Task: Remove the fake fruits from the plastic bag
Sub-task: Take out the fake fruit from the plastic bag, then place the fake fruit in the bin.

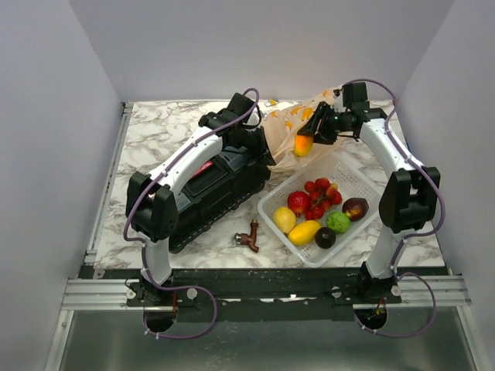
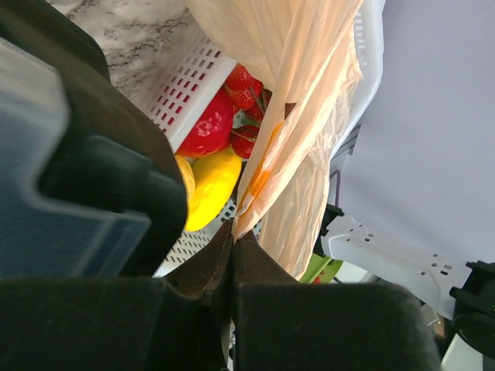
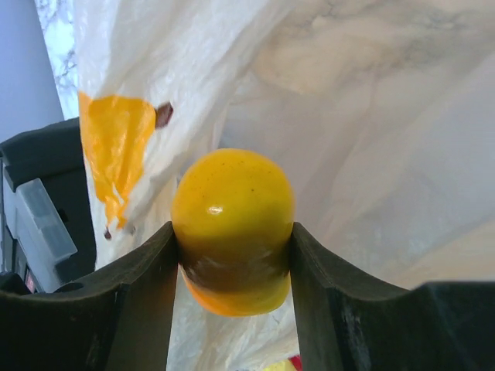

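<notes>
The tan plastic bag [image 1: 292, 130] printed with bananas lies at the back of the table. My left gripper [image 1: 260, 137] is shut on its edge [image 2: 246, 209]. My right gripper [image 1: 313, 133] is shut on a yellow-orange mango [image 1: 303, 144], held in front of the bag just above the basket's far corner; the mango fills the right wrist view [image 3: 232, 220] between the fingers [image 3: 147, 301]. In the white mesh basket [image 1: 360, 179] lie a red berry cluster [image 1: 320, 195], red apple [image 1: 298, 202], lemon [image 1: 285, 219], yellow mango [image 1: 304, 232], lime [image 1: 337, 222] and near-black plum [image 1: 326, 238].
A maroon-brown glossy fruit [image 1: 355, 208] also lies in the basket. A black case [image 1: 213, 193] lies diagonally under the left arm. A small brown object [image 1: 249, 236] sits near the front edge, left of the basket. Walls enclose the table.
</notes>
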Available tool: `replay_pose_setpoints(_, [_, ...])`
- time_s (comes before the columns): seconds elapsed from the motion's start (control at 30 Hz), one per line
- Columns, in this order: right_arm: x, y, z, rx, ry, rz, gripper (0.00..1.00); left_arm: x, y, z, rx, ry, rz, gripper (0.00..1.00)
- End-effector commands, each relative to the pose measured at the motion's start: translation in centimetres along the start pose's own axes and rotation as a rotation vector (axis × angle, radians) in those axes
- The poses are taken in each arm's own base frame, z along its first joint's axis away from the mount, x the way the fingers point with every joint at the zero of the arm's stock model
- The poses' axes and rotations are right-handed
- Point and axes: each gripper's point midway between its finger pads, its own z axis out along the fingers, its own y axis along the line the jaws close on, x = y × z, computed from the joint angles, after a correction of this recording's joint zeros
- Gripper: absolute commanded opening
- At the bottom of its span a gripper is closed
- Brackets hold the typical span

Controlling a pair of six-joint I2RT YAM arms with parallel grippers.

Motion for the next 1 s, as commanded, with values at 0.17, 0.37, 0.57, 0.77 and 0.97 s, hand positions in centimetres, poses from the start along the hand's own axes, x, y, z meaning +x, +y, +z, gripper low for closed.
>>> replay_pose_setpoints(0.17, [-0.2, 1.6, -5.8, 0.078, -0.018, -0.111, 0.03, -1.2, 0.0, -0.1, 0.062, 0.005, -0.054, 0.0])
replay_pose_setpoints(0.37, [1.1, 1.6, -9.5, 0.133, -0.042, -0.14, 0.03, -2.2, -0.3, -0.3, 0.085, -0.007, -0.073, 0.0])
replay_pose_setpoints(0.57, [5.2, -0.8, -11.7, 0.208, -0.011, -0.134, 0.03, -3.6, -1.2, 0.3, 0.143, 0.004, -0.118, 0.0])
replay_pose_setpoints(0.77, [9.6, -3.3, -13.8, 0.277, 0.024, -0.109, 0.03, -5.9, -3.3, -0.3, 0.206, -0.029, -0.123, 0.0])
replay_pose_setpoints(0.97, [11.8, -5.6, -15.5, 0.375, 0.022, -0.093, 0.03, -7.9, -5.6, -1.3, 0.246, -0.07, -0.09, 0.0])
